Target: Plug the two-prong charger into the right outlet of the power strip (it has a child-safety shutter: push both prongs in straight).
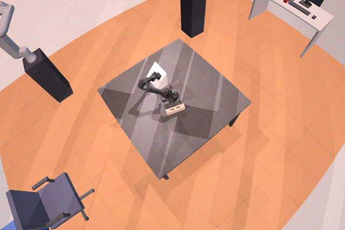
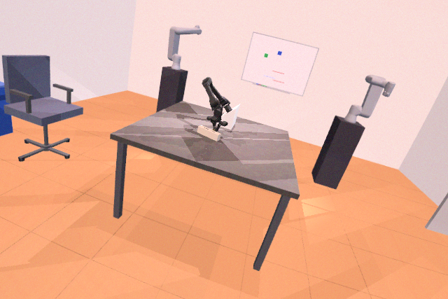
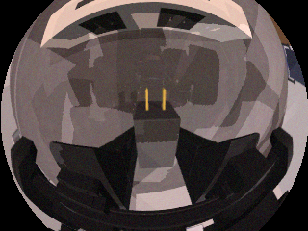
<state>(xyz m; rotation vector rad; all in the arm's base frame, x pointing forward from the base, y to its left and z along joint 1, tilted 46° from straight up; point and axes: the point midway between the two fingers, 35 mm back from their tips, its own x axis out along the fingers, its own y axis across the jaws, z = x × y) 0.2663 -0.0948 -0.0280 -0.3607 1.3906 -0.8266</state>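
My gripper (image 1: pixel 173 100) (image 2: pixel 215 129) (image 3: pixel 154 129) is shut on the dark block of the charger (image 3: pixel 156 124). Its two yellow prongs (image 3: pixel 146 98) (image 3: pixel 164 98) point away from the fingers, up the wrist view, and are in nothing. The cream power strip (image 1: pixel 175 111) (image 2: pixel 208 133) lies on the table, with its two dark outlets facing up. In the wrist view its left outlet (image 3: pixel 102 21) and right outlet (image 3: pixel 180 19) show at the top, beyond the prongs. The prongs line up between the outlets, nearer the right one. The charger is too small to make out in the top and exterior views.
The grey table (image 1: pixel 200 68) (image 2: pixel 260 169) carries the arm and the strip. A white panel (image 1: pixel 154 67) (image 2: pixel 233 117) stands by the arm, on the side away from the strip. Other arms on dark pedestals, a chair and a desk stand away from the table.
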